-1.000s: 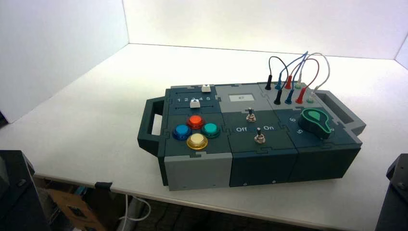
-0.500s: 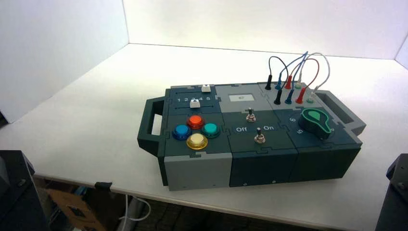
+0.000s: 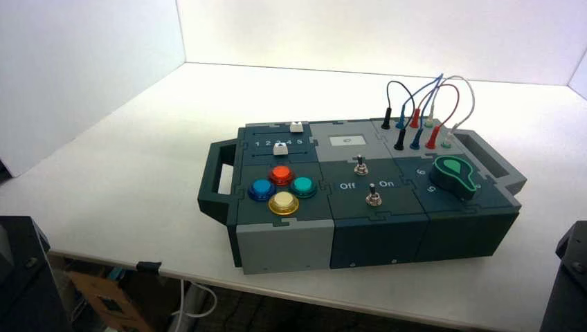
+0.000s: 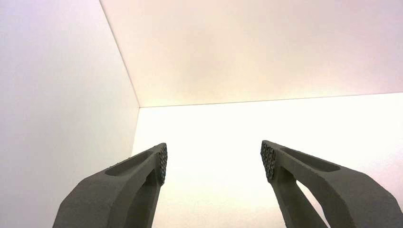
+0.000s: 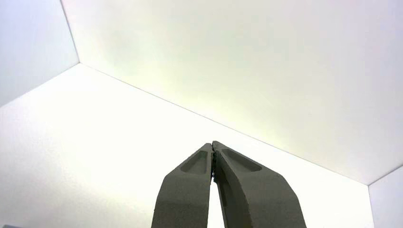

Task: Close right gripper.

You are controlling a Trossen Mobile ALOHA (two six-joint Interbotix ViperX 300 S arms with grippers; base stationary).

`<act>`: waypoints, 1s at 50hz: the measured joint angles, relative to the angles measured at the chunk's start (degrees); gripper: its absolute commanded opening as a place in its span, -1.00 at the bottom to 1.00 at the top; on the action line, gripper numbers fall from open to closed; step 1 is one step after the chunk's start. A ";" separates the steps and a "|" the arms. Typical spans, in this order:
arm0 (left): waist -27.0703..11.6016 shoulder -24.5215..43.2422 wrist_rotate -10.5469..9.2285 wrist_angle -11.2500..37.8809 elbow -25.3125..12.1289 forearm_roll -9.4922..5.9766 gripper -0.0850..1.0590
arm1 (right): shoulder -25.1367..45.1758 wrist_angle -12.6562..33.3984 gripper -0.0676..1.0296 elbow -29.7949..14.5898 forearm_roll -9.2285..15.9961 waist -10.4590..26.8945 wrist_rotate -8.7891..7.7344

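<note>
My right gripper (image 5: 212, 146) is shut, its two grey fingertips touching with nothing between them; it points over bare white table toward the back wall. My left gripper (image 4: 213, 159) is open wide and empty, also facing bare table and wall. In the high view only the dark bases of the left arm (image 3: 21, 277) and the right arm (image 3: 569, 277) show, parked at the bottom corners. The dark control box (image 3: 360, 194) stands on the table between them, untouched.
The box bears four coloured buttons (image 3: 282, 187), two sliders (image 3: 280, 146), two toggle switches (image 3: 367, 181) beside Off and On lettering, a green knob (image 3: 455, 174) and looped wires (image 3: 423, 111). White walls enclose the table at left and back.
</note>
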 measured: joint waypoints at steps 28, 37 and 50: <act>0.00 3.16 -0.09 0.00 0.00 -0.18 0.93 | 0.09 -0.18 -0.92 1.41 0.00 -0.09 0.09; -0.26 4.13 -0.09 0.09 -0.62 -0.53 0.93 | -0.18 -0.35 -0.92 1.85 0.00 -0.09 0.09; -0.79 4.04 -0.09 0.35 -0.88 -0.62 0.93 | -1.58 -0.35 -0.92 1.93 0.00 0.09 0.09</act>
